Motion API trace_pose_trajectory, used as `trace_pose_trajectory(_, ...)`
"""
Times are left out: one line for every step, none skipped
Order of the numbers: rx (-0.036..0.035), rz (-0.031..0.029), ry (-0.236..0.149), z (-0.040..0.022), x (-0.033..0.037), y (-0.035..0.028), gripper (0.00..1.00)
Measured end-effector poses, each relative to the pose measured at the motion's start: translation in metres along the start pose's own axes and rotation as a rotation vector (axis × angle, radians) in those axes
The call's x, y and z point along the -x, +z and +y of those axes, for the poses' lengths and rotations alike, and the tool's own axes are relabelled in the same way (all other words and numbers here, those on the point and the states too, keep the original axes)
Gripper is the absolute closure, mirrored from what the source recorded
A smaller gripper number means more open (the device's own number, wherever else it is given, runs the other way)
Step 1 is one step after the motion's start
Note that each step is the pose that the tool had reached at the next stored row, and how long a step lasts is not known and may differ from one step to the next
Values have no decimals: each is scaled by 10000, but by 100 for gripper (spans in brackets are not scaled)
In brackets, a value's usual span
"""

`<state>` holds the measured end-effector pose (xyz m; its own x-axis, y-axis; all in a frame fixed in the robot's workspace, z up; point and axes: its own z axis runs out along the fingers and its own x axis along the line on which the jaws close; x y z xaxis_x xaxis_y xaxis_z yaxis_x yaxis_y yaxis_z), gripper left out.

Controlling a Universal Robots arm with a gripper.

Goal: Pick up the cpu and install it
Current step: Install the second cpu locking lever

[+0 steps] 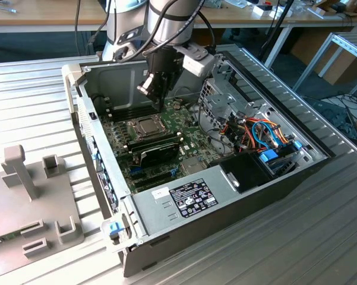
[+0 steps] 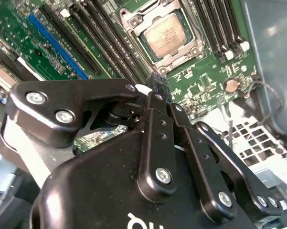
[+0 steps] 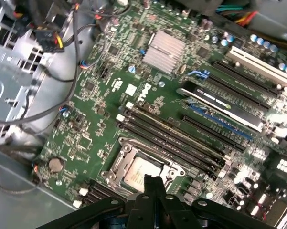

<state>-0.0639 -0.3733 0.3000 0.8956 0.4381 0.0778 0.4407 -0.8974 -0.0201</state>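
The cpu (image 2: 165,38) already lies in its socket (image 2: 163,37) on the green board (image 3: 110,90), flat, silver top facing up, inside the open case (image 1: 166,205) on the counter (image 1: 321,237). Judging by that, the pick and the placing look done. What seems left is the locking: the socket's metal frame surrounds the chip, but whether it is latched down I cannot tell from these pictures.

The end effector (image 2: 157,85) hangs above the board with nothing in it. In both wrist views its fingertips (image 3: 152,183) are drawn together to a narrow point with no gap showing and nothing gripped between them. The cpu sits just below and slightly ahead of that point; in the first wrist view the tip overlaps the near edge of the chip, yet whether it touches or only hovers above is not clear. In the exterior view the end effector (image 1: 149,88) stands clear above the socket (image 1: 146,126), which suggests a gap.

The cpu is almost square, so it has hardly any long axis; its edges run parallel with the socket frame and with the memory slots (image 3: 172,138) lying beside it. The chip lies level, not tilted, and appears fully seated within the frame opening
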Motion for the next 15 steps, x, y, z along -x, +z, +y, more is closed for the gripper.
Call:
trace_pose_trajectory(19, 3, 216, 0, 0, 2, 89)
trace_pose_trajectory(40, 5, 426, 0, 0, 3, 89)
trace_pose_trajectory(51, 1, 456, 0, 0, 3, 89)
trace_pose_trajectory(55, 0, 456, 0, 0, 3, 89)
trace_pose_trajectory(55, 0, 457, 0, 0, 3, 89)
trace_pose_trajectory(54, -1, 458, 0, 0, 4, 89)
trace_pose_trajectory(-30, -179, 470, 2, -5, 7, 89)
trace_pose_trajectory(-161, -468, 483, 8, -14, 9, 89)
trace_pose_trajectory(-273, -716, 496, 11, -21, 11, 89)
trace_pose_trajectory(-285, -741, 498, 11, -21, 11, 89)
trace_pose_trajectory(-286, -743, 498, 11, -21, 11, 89)
trace_pose_trajectory(-287, -745, 499, 11, -20, 11, 89)
trace_pose_trajectory(-288, -745, 499, 11, -21, 11, 89)
trace_pose_trajectory(-288, -746, 500, 11, -21, 12, 89)
trace_pose_trajectory(-279, -737, 737, 11, -21, 14, 89)
